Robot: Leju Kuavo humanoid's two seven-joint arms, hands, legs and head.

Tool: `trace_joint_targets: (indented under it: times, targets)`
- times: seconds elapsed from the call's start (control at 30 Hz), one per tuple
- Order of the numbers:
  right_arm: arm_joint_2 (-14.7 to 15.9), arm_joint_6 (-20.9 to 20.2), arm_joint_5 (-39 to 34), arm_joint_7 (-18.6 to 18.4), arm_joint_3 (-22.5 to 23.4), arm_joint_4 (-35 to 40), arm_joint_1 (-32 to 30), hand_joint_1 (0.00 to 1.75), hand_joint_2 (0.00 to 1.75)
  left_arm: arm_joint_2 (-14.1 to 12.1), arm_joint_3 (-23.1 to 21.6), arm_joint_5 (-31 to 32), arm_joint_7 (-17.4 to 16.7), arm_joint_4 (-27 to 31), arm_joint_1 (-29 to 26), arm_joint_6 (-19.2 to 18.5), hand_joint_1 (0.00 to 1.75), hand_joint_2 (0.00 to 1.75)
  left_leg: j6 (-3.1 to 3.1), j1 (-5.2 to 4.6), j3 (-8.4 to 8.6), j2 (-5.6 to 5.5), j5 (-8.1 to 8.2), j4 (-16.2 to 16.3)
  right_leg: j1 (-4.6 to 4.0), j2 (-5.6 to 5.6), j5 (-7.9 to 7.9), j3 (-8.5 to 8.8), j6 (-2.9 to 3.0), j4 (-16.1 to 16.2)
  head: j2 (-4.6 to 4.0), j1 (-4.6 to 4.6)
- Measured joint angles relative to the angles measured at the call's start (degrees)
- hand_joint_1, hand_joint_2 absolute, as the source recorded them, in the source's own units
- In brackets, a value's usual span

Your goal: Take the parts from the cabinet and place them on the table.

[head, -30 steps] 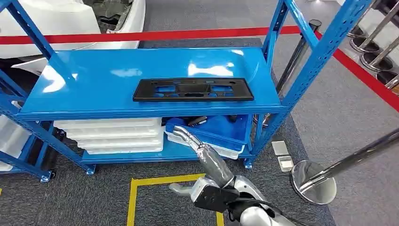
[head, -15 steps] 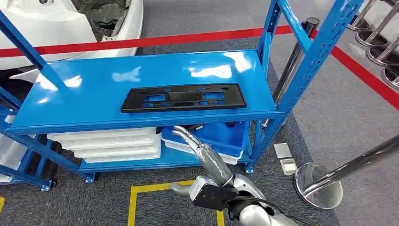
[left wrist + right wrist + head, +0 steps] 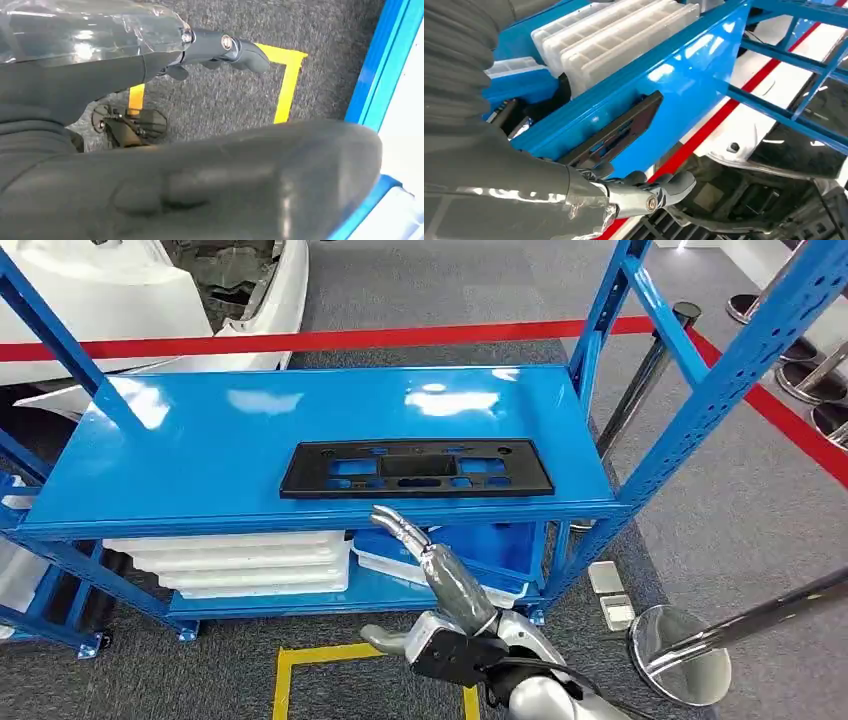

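- Now, the blue cabinet point(image 3: 200, 440) stands straight ahead of the right hand point(image 3: 400, 528), its glossy upper shelf just above and beyond the fingers.
- Beyond the cabinet, far past the hand, a white car body point(image 3: 120, 290) sits behind a red barrier tape point(image 3: 400, 337).
- White trays point(image 3: 235, 562) are stacked on the lower shelf, to the hand's left and below it.
- A blue bin point(image 3: 490, 540) sits on that lower shelf just behind and to the right of the hand.
- The black part point(image 3: 416, 469), a long flat plate with cut-outs, lies on the upper shelf near its front edge, just above the right hand and apart from it.
- The right hand holds nothing; its fingers are slightly curled and apart, raised to the shelf's front lip.
- The left hand point(image 3: 220, 47) hangs over grey carpet with yellow floor tape point(image 3: 287, 85) beside it; its fingers hold nothing.
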State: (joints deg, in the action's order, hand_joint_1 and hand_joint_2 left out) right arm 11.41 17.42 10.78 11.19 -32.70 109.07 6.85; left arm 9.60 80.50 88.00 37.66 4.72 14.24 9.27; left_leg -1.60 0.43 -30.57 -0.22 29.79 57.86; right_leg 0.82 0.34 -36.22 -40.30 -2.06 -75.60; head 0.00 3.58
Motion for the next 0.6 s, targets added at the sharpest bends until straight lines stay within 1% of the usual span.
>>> trace_joint_targets:
  times: [0.03,0.07,0.1,0.13,0.17,0.2,0.23,0.27,0.3,0.33,0.37,0.4,0.43,0.47,0.5,0.53,0.57,0.6]
  targets:
    - [0.02,0.0,0.0,0.0,0.02,0.0,0.01,0.0,1.75,0.0,0.02,0.11,0.02,0.0,-0.04,0.02,0.0,0.0,0.11,0.02,0.66,-0.03,0.49,0.0,0.0,-0.03,2.4,0.21,0.25,2.24,0.0,0.11]
    - [0.09,0.0,0.0,-0.02,0.02,0.0,0.01,0.0,1.75,0.0,0.02,0.13,0.0,0.0,-0.03,0.02,0.0,0.0,0.25,0.05,1.5,-0.08,1.05,0.0,-0.01,-0.05,5.86,1.43,0.47,6.7,0.0,0.22]
    - [0.09,0.0,0.02,-0.02,0.02,0.0,0.01,0.0,1.75,0.0,0.02,0.22,0.0,0.0,-0.01,0.0,0.0,0.0,0.46,0.06,2.39,-0.08,1.64,0.0,-0.01,-0.09,9.47,3.0,0.81,11.76,0.0,0.39]
    - [0.09,0.0,0.02,0.0,0.02,-0.02,-0.01,0.0,1.75,0.0,0.02,0.26,0.0,-0.02,-0.13,0.02,0.0,0.0,0.74,0.1,2.29,-0.04,2.22,-0.16,-0.07,-0.13,11.09,3.94,0.98,14.61,0.0,0.55]
    - [0.09,0.0,0.02,-0.06,0.02,-0.15,-0.02,0.0,1.75,0.0,0.04,0.31,0.0,-0.02,0.07,0.0,0.0,0.0,1.08,0.01,2.95,-0.08,2.41,0.02,-0.57,-0.24,8.15,3.19,1.0,14.44,0.0,-0.05]
    - [0.09,0.02,0.02,-0.04,0.02,-0.15,-0.04,0.0,1.75,0.0,0.06,0.31,0.0,-0.02,0.15,0.02,0.0,0.0,1.68,-0.12,2.77,0.01,2.86,0.0,-0.63,-0.36,8.59,3.44,1.66,15.02,0.0,0.33]
    - [0.09,0.02,0.02,-0.07,0.02,-0.15,-0.21,0.0,1.75,0.0,0.09,0.33,0.0,-0.07,0.05,0.04,0.0,0.0,2.01,-0.15,3.56,0.01,3.12,0.23,-0.62,-0.36,9.46,3.49,2.04,15.2,0.0,0.24]
    - [0.24,0.02,0.04,-0.07,0.02,-0.2,-0.2,0.0,1.75,0.0,0.11,0.37,0.0,-0.11,0.04,0.15,0.0,0.0,2.27,-0.22,3.84,0.03,3.05,0.29,-0.59,-0.31,9.16,3.94,2.42,15.2,0.0,0.0]
    - [0.22,0.04,0.07,-0.05,0.04,-0.17,-0.16,0.0,1.75,0.0,0.18,0.44,0.0,-0.13,0.09,0.18,0.0,0.0,2.43,-0.15,3.98,0.03,3.14,0.68,-0.4,-0.19,9.16,4.71,2.63,15.54,0.0,0.13]
    - [0.22,0.04,0.07,-0.02,0.04,-0.17,-0.11,0.0,1.75,0.0,0.31,0.57,0.02,-0.15,0.22,0.22,0.0,0.0,2.65,0.08,3.59,0.03,3.25,2.68,-0.27,-0.31,9.06,5.44,2.81,15.89,0.0,0.07]
    - [0.24,0.07,0.07,-0.02,0.04,-0.17,-0.03,0.0,1.75,0.0,0.48,0.65,0.0,-0.24,0.38,0.28,0.0,0.0,2.85,0.06,1.8,0.01,3.76,5.96,-0.25,-0.34,8.77,5.82,3.21,16.05,0.0,-0.44]
    - [0.24,0.07,0.07,-0.02,0.04,-0.17,-0.02,0.0,1.75,0.0,0.57,0.7,0.02,-0.31,0.44,0.33,0.0,0.0,3.22,0.15,-0.96,0.02,5.39,10.28,-0.28,-0.36,8.42,6.08,3.49,16.04,0.0,-0.59]
    - [0.24,0.07,0.07,-0.02,0.04,-0.2,-0.07,0.0,1.75,0.0,0.61,0.72,0.0,-0.31,0.41,0.37,0.0,0.0,3.45,0.19,-3.63,0.03,7.43,14.08,-0.32,-0.36,8.0,6.38,3.66,16.04,0.0,-0.55]
    - [0.24,0.07,0.07,-0.02,0.04,-0.2,-0.11,0.0,1.75,0.0,0.74,0.74,0.0,-0.33,0.27,0.42,0.0,0.0,3.63,0.19,-5.76,0.03,8.86,16.69,-0.36,-0.29,7.63,6.76,3.71,16.03,0.0,-0.59]
    - [0.24,0.07,0.07,-0.02,0.04,-0.22,-0.15,0.0,1.75,0.0,0.9,0.72,0.0,-0.33,0.11,0.48,0.0,0.0,3.66,0.19,-7.1,0.04,8.79,17.43,-0.37,-0.13,7.24,7.23,3.69,16.03,0.0,-0.61]
    - [0.24,0.07,0.07,-0.02,0.04,-0.24,-0.18,0.0,1.75,0.0,1.01,0.74,0.02,-0.33,0.03,0.59,0.0,0.0,3.58,0.19,-7.33,0.03,7.05,15.84,-0.37,-0.04,6.88,7.85,3.6,16.01,0.0,-0.61]
    - [0.24,0.07,0.07,-0.02,0.04,-0.24,-0.17,0.0,1.75,0.0,1.05,0.74,0.02,-0.33,0.06,0.83,0.0,0.0,3.4,0.18,-6.64,0.03,3.84,12.15,-0.37,0.01,6.42,8.57,3.51,16.01,0.0,-0.66]
    - [0.24,0.07,0.07,-0.02,0.04,-0.24,-0.16,0.0,1.75,0.0,1.09,0.76,0.0,-0.33,0.08,1.13,0.0,0.0,3.1,0.13,-5.47,0.02,-0.13,7.43,-0.39,0.02,5.94,9.3,3.38,16.01,0.0,-0.7]
